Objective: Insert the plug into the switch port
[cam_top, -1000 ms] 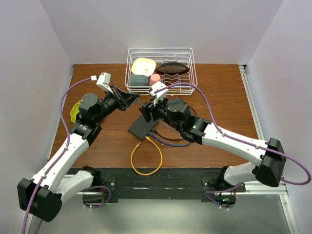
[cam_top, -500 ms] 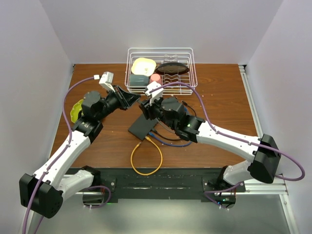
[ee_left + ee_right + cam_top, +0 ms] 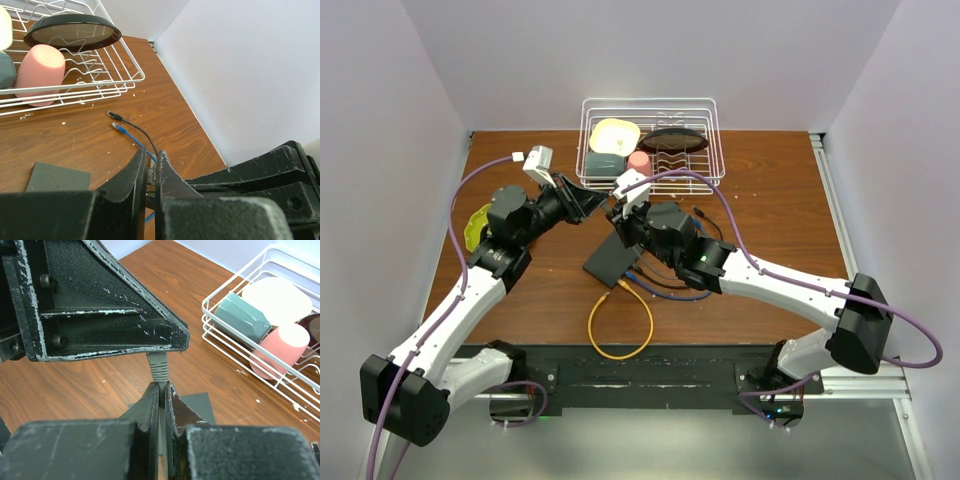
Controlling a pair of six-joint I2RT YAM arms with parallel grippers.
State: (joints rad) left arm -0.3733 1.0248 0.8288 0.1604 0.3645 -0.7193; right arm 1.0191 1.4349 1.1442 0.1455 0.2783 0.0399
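- Since the earlier frames, the right gripper (image 3: 161, 390) has swung in toward the left gripper (image 3: 150, 169), and its jaws have gone from apart to closed. The left arm has shifted only slightly.
- Left gripper: closed on the front end of the plug (image 3: 158, 365), held clear above the desk (image 3: 770, 190).
- Right gripper: closed on the rear of the same plug's grey boot, where the cable leaves it. Both grippers grip 1 plug, tip to tip.
- Judgement: this reads as a hand-over or re-grip. Insertion has not begun.
- Plug axis: it runs along the line between the 2 grippers, with its front end hidden inside the left gripper's jaws.
- Target: the dark grey box (image 3: 603, 262) lies flat on the desk, directly below the right gripper and toward the near side of the left gripper.
- Box axis: it sits diagonally to the desk edges. A blue cable (image 3: 665, 293) and a black cable (image 3: 131, 124) lie near its near-right edge, and 1 end of a yellow cable (image 3: 620, 322) lies just beside its near edge.
- The switch port is a socket in a narrow edge of that box. Which socket, and which edge, cannot be told from these views.
- Key relation: the plug is above the box and not level with any of its edges. The right arm is the nearer one.
- Risk, as judged: the plug's nose must be freed and turned toward an edge, so the grip on the boot could slip.
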